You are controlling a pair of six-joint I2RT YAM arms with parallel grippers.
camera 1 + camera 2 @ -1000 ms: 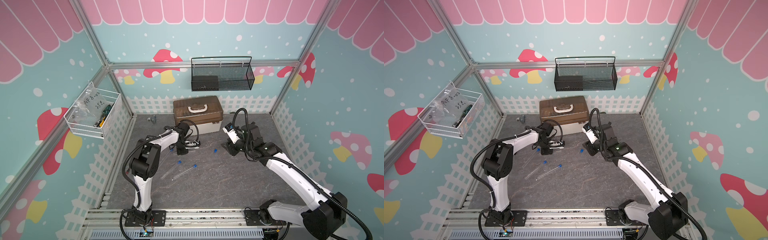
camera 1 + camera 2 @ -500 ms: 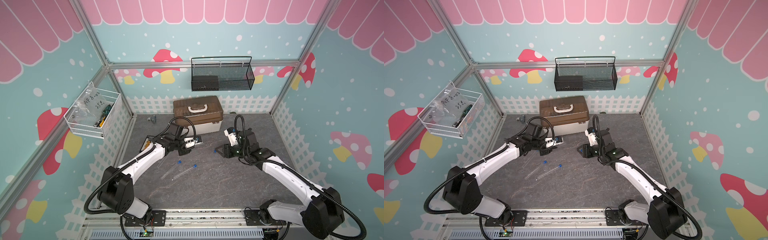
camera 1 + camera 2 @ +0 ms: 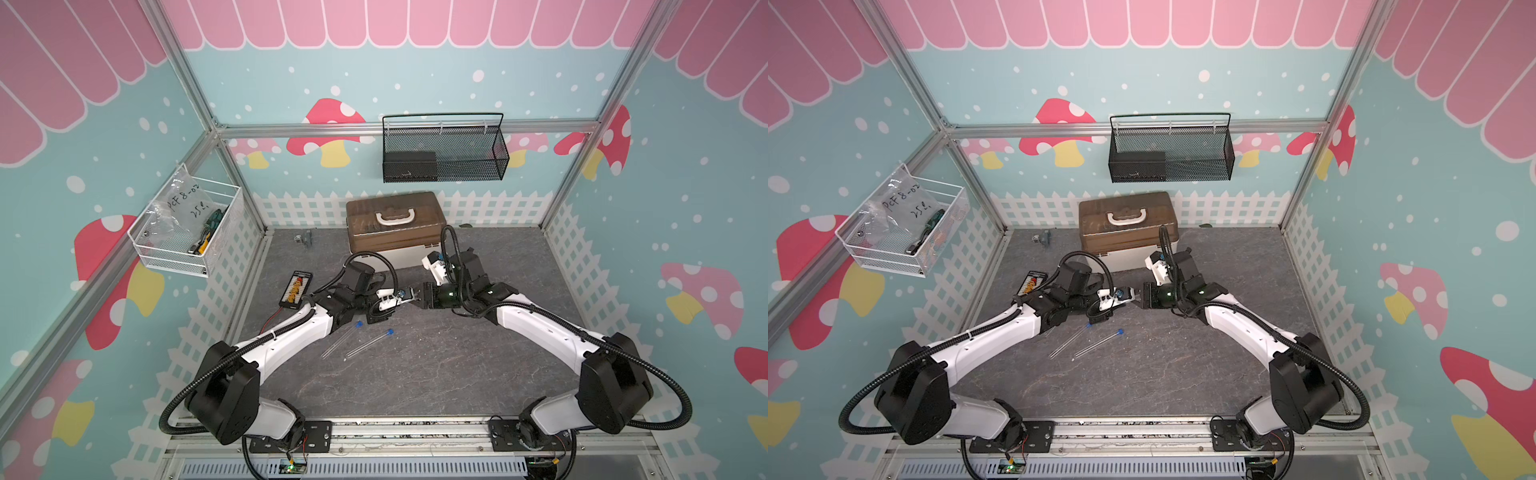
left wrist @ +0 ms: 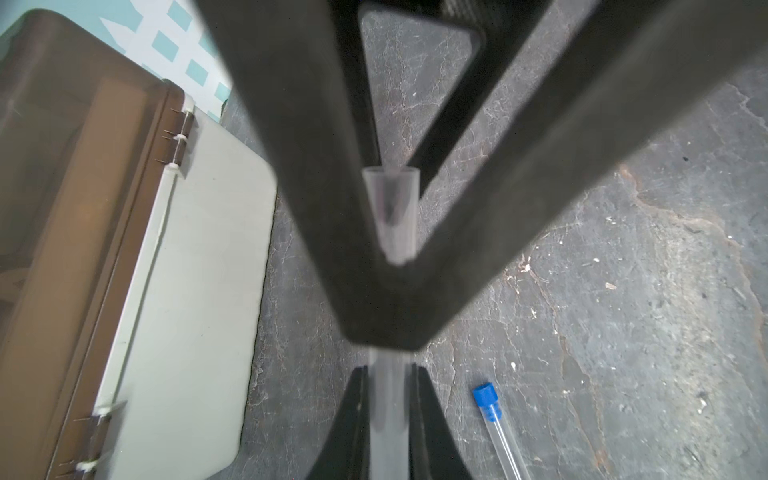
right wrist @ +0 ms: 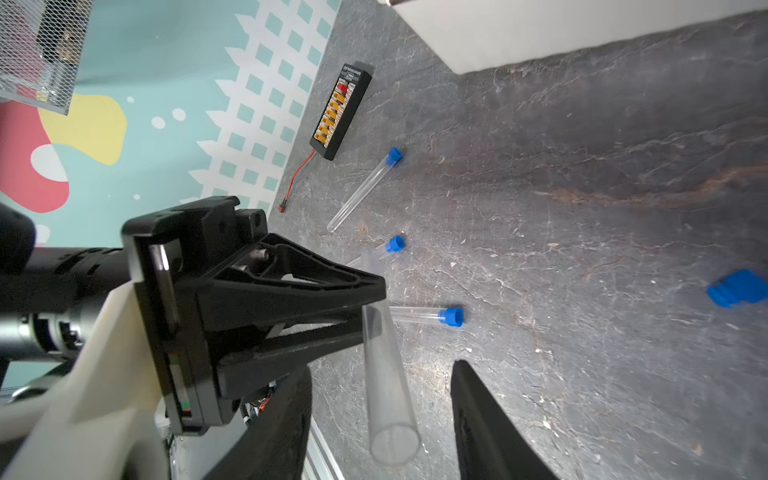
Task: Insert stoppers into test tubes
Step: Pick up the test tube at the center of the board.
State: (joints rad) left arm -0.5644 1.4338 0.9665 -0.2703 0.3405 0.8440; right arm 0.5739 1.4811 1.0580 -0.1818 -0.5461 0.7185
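My left gripper (image 3: 404, 299) is shut on a clear test tube (image 5: 386, 374) and holds it off the floor; its jaws (image 4: 388, 370) pinch the tube's lower part. The tube's open end (image 5: 395, 444) sticks out between the jaws of my right gripper (image 5: 380, 365), which is open and holds nothing. In both top views the two grippers meet tip to tip, with the right gripper (image 3: 415, 296) in front of the box. A loose blue stopper (image 5: 737, 288) lies on the floor. Three stoppered tubes lie nearby (image 5: 361, 189) (image 5: 424, 313) (image 5: 390, 245); two show from above (image 3: 338, 341) (image 3: 1096, 344).
A brown toolbox (image 3: 395, 226) stands at the back centre. A black board with yellow connectors (image 3: 296, 289) lies left of the left arm. A white wire basket (image 3: 187, 232) and a black mesh basket (image 3: 442, 151) hang on the walls.
The left arm has drawn back and up and carried the tube away from the box towards the middle. The right gripper has swung left to meet it, and its jaws now stand around the tube's open end.
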